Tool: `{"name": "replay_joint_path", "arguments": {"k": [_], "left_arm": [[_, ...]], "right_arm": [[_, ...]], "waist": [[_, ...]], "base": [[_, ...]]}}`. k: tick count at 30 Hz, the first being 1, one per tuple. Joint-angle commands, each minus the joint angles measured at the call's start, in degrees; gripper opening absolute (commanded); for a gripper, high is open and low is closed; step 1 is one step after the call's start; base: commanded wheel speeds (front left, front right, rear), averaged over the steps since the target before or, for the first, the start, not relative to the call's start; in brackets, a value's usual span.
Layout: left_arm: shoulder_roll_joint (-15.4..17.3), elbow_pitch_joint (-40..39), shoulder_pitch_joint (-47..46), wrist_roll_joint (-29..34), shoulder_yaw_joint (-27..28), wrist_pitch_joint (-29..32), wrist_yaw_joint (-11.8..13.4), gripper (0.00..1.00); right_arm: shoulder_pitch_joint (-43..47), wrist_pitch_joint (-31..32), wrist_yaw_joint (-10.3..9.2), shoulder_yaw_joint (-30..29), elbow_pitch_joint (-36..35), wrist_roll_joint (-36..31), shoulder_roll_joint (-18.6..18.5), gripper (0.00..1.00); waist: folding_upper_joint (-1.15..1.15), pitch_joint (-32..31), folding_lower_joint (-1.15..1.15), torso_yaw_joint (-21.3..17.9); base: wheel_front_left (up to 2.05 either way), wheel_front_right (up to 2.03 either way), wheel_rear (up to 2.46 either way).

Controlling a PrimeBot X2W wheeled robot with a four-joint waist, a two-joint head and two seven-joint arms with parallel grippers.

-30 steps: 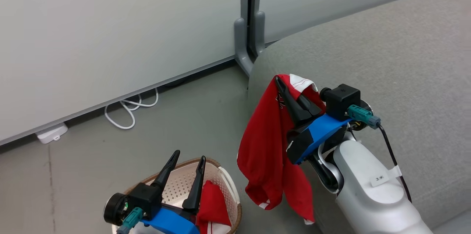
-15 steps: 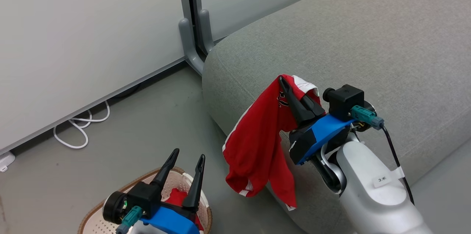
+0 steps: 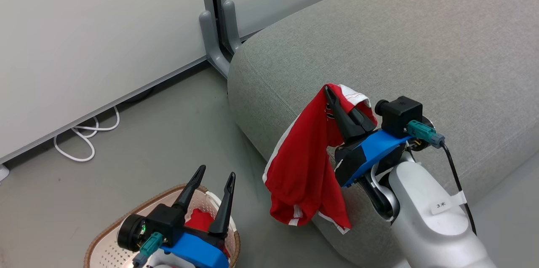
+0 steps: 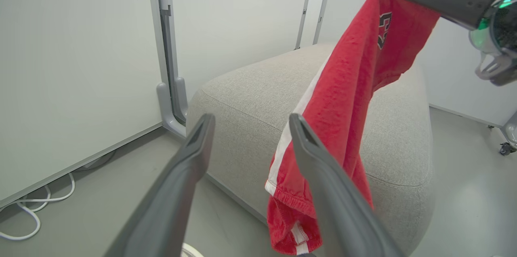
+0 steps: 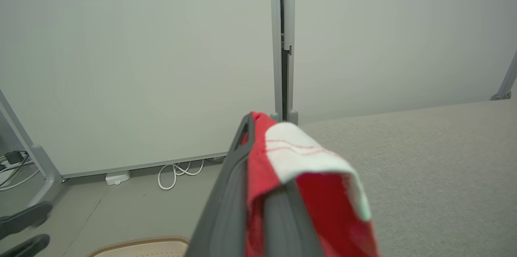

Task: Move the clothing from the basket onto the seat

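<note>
Red garment [image 3: 301, 167] lengthwise downward from right hand [image 3: 333, 96]

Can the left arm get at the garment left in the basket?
Probably yes: the open left gripper sits by the basket, nothing covers the garment, though its fingers point toward the seat.

It looks like a lab or test studio, not a home. Plain white partition panels [image 3: 97, 28] stand on a grey metal foot [image 3: 207, 36] at eleven o'clock. On the bare grey floor [image 3: 168, 133], a loose white cable [image 3: 99, 128] lies at nine o'clock, and a lone grey seat [image 3: 379, 49] sits at two o'clock.
</note>
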Motion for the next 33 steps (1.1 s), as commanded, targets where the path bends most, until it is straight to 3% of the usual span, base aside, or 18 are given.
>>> {"name": "replay_joint_path", "arguments": {"k": [1,6,10,21,28,33], "left_arm": [[0.4,-0.3,-0.8,0.0,0.0,-0.3,-0.1,1.0],[0.6,-1.0,-1.1,0.6,0.8,-0.3,-0.1,1.0],[0.9,-1.8,-2.5,1.2,0.7,-0.3,-0.1,1.0],[4.3,-4.3,-10.8,2.4,-2.8,-0.3,-0.1,1.0],[6.5,-7.4,-15.0,3.6,-2.8,-0.3,-0.1,1.0],[7.6,-9.0,-17.9,4.2,-3.4,-0.3,-0.1,1.0]], "right_arm": [[0.2,0.3,0.03,-0.3,-0.2,-0.2,-0.1,0.0],[-4.9,1.7,0.03,-2.3,0.4,-1.8,-0.4,0.0],[-12.6,3.5,0.02,-6.1,1.1,-1.8,-3.1,0.0],[-32.1,8.7,0.02,-20.6,0.9,-4.1,-17.9,0.0],[-34.2,8.5,0.03,-30.0,3.5,-4.7,-22.6,0.0],[-31.2,6.5,0.02,-35.5,8.3,-4.2,-22.2,0.0]], "waist": [[0.0,0.4,0.0,0.4],[0.0,2.1,0.0,0.7],[0.0,4.9,0.0,1.6],[0.0,16.3,0.0,7.1],[0.0,24.4,0.0,10.1],[0.0,29.7,0.0,12.0]], "base": [[0.0,0.0,0.0],[0.0,0.0,0.0],[0.0,0.0,0.0],[0.0,0.0,0.0],[0.0,0.0,0.0],[0.0,0.0,0.0]]}}
